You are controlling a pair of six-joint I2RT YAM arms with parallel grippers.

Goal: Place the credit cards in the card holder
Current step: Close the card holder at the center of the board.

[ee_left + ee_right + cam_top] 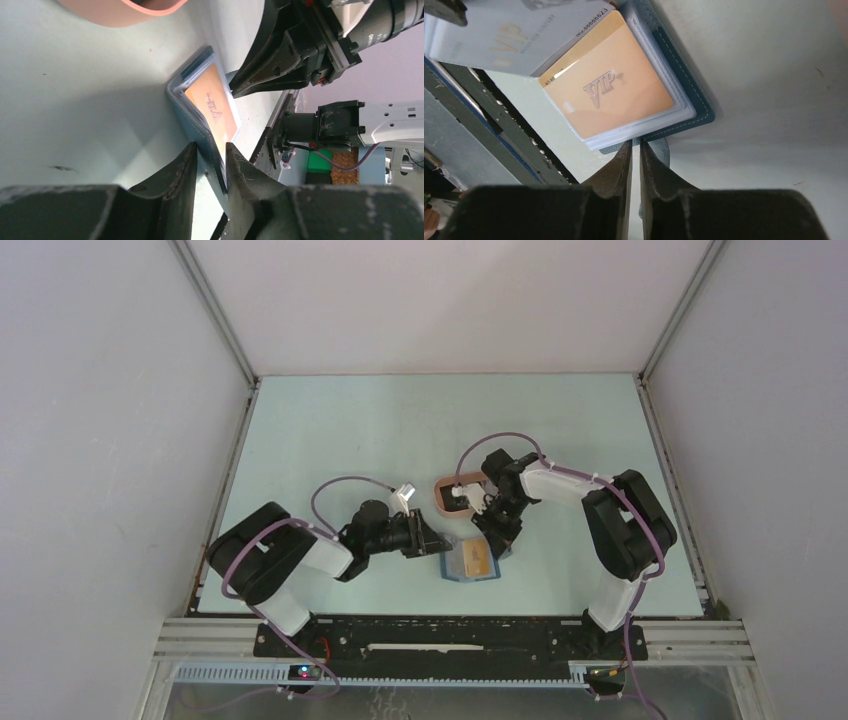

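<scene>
The blue wallet point(470, 562) is lying open at lower centre, an orange card point(609, 95) in its sleeve and a silver card point(499, 40) overlapping it at upper left. The left gripper point(211, 150) is straddling its edge narrowly, and the right gripper point(635, 145) is sitting almost closed at its edge — whether either is pinching it, I cannot tell.

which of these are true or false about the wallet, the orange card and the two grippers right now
1. The card holder lies open, with an orange VIP card in a clear sleeve. True.
2. The card holder sits inside the pink tray. False: it lies on the table beside the tray.
3. The right gripper is closed on the card holder's tab. True.
4. The left gripper hangs far from the card holder. False: its fingers straddle the holder's edge.
</scene>
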